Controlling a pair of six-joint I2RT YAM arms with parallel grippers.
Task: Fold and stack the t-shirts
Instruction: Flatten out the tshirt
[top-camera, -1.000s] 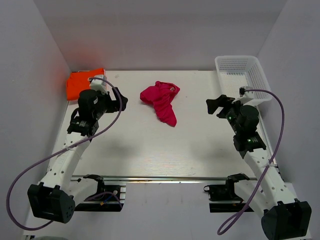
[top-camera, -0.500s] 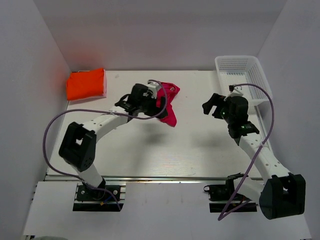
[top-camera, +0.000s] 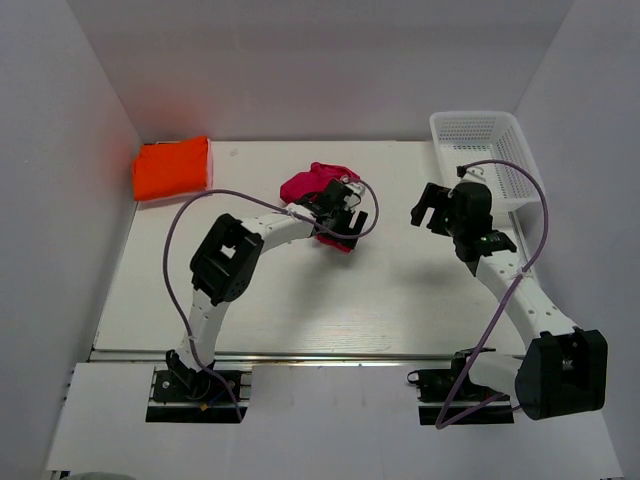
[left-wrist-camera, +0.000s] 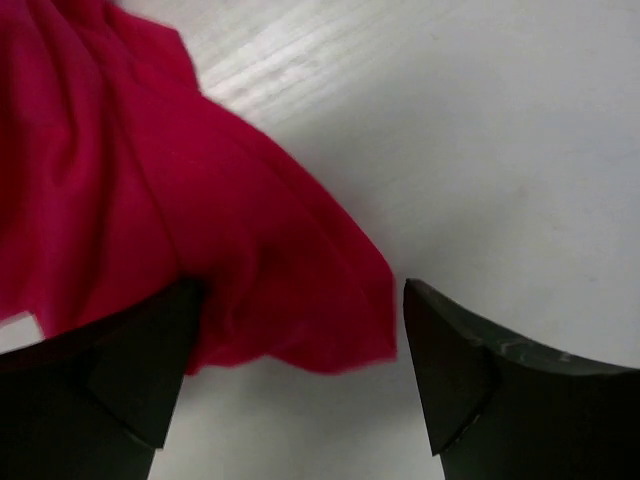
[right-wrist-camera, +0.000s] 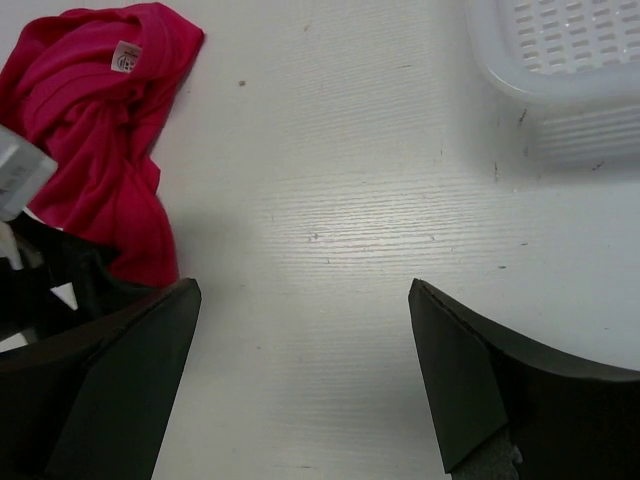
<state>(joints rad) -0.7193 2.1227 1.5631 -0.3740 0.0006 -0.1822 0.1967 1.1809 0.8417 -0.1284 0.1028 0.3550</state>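
Note:
The magenta-pink t-shirt (top-camera: 308, 186) lies crumpled at the table's middle back. It also shows in the left wrist view (left-wrist-camera: 150, 200) and the right wrist view (right-wrist-camera: 95, 120). My left gripper (top-camera: 345, 222) is open right over the shirt's near end, its jaws straddling the hem. The orange t-shirt (top-camera: 172, 168) lies folded in the far left corner. My right gripper (top-camera: 428, 205) is open and empty, to the right of the pink shirt, above bare table.
A white mesh basket (top-camera: 487, 150) stands at the far right, also in the right wrist view (right-wrist-camera: 560, 50). White walls enclose the table on three sides.
My left arm has swung from the orange shirt across to the pink shirt and reached its near end. My right gripper has come down a little.

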